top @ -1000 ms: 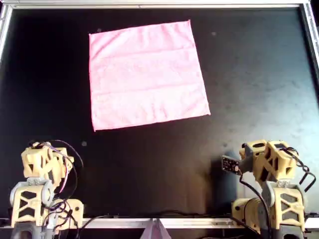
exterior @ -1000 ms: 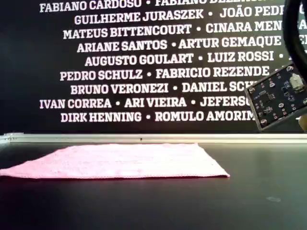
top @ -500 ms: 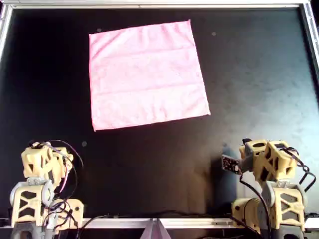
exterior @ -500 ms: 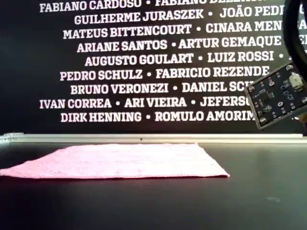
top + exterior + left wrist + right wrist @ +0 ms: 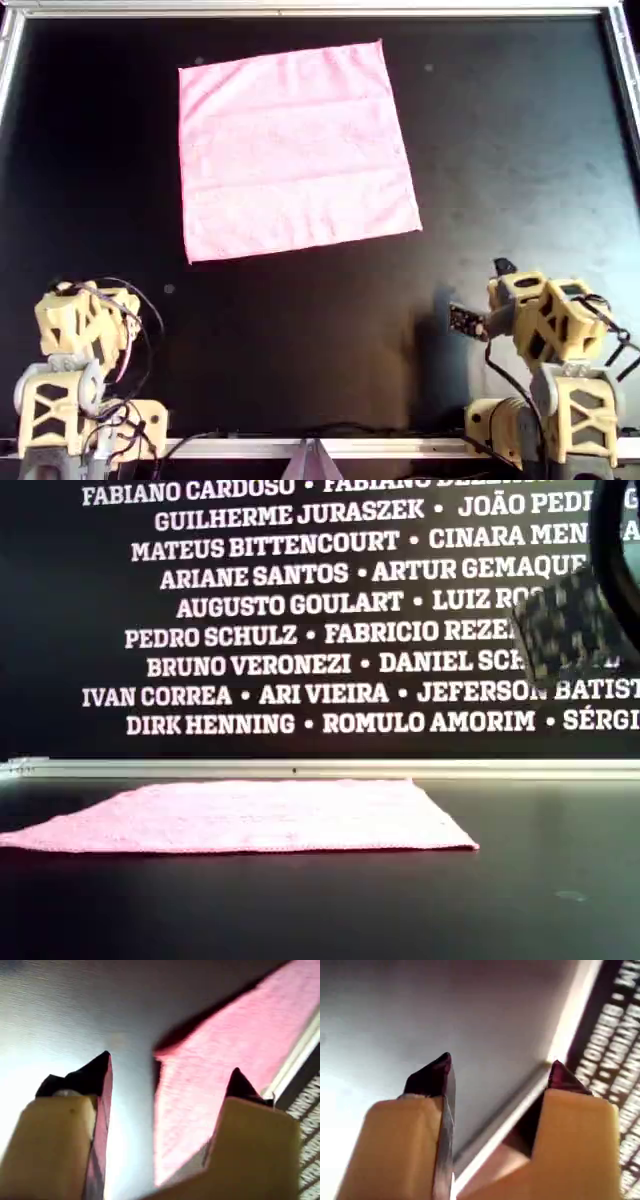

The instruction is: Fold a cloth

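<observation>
Moved: arm at overhead's lower right shifted; cloth stayed.
Blurred: circuit board (motion smear).
Cloth: flat, square, slightly skewed.
Grippers: my first gripper and my second gripper both spread, empty.

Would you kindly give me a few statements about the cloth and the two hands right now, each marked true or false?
1. The pink cloth lies spread flat in a single layer on the black table. True.
2. My first hand is clamped on a corner of the cloth. False: its jaws are apart and hold nothing; the cloth lies beyond them.
3. My second hand is open and empty. True.
4. The cloth is already folded in half. False: it is unfolded.
5. In the overhead view, both arms are near the bottom edge, apart from the cloth. True.
</observation>
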### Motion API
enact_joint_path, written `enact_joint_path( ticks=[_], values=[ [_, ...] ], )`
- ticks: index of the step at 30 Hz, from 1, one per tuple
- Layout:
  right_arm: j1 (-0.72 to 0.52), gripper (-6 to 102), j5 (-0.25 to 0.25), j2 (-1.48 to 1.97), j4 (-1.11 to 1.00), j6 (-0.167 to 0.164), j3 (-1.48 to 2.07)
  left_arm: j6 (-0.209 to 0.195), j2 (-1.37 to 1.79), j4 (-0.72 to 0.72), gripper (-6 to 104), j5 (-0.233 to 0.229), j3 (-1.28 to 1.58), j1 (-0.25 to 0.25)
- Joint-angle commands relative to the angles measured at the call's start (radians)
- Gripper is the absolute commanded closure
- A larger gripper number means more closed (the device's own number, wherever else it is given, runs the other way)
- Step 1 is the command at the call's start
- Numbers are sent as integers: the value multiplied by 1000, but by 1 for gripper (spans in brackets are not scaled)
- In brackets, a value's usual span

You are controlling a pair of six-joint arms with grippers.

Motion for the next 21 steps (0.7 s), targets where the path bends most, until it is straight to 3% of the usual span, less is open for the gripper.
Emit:
enact_joint_path(
  ticks=[1,3,9,14,17,21],
  values=[
    [8,19,-6,34,-52,6,-98,-54,-2,-21,16,9,-95,3],
    [17,19,-6,34,-52,6,-81,-77,-2,-21,16,9,-106,-37],
    [229,19,-3,31,-52,6,-52,-91,-107,-31,16,-3,-112,-261],
    [319,19,12,-87,-72,8,-55,-158,-334,-216,16,-12,-156,-279],
    [319,18,12,-232,-156,8,-78,-167,-569,-308,16,-11,-249,-288],
    [321,18,-2,-446,-284,8,-114,-167,-882,-328,15,5,-434,-290]
  ],
)
